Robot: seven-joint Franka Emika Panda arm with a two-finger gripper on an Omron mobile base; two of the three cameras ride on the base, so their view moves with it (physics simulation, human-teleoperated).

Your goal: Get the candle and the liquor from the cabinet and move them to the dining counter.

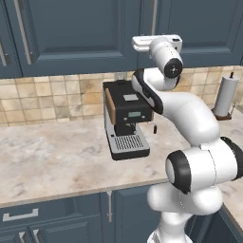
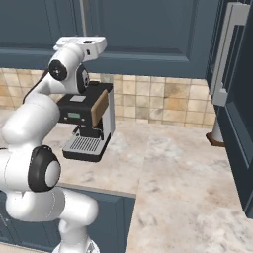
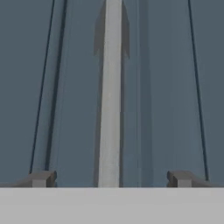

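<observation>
While the cabinet [image 1: 95,28] doors are shut, neither the candle nor the liquor can be seen; I judge that they stand inside, behind the doors. The gripper [image 3: 111,178] is raised in front of the cabinet, and its jaws stand wide apart, holding nothing. In the hand view the silver handle [image 3: 110,87] runs straight up between the two fingertips [image 3: 41,178], so the hand is lined up with it and close to the door, but I cannot tell if anything touches yet.

The step in hand seems to be the opening of the cabinet, the very first part of the task. The next move calls for going a little forward until the handle lies between the fingers, then closing on it and pulling the door outward along its arc, with care that the grip does not slip along the smooth bar.

Below the arm, a coffee machine [image 1: 126,118] stands on the counter [image 1: 52,156], and a paper-towel roll [image 1: 225,97] stands near the wall, well apart from the hand.
</observation>
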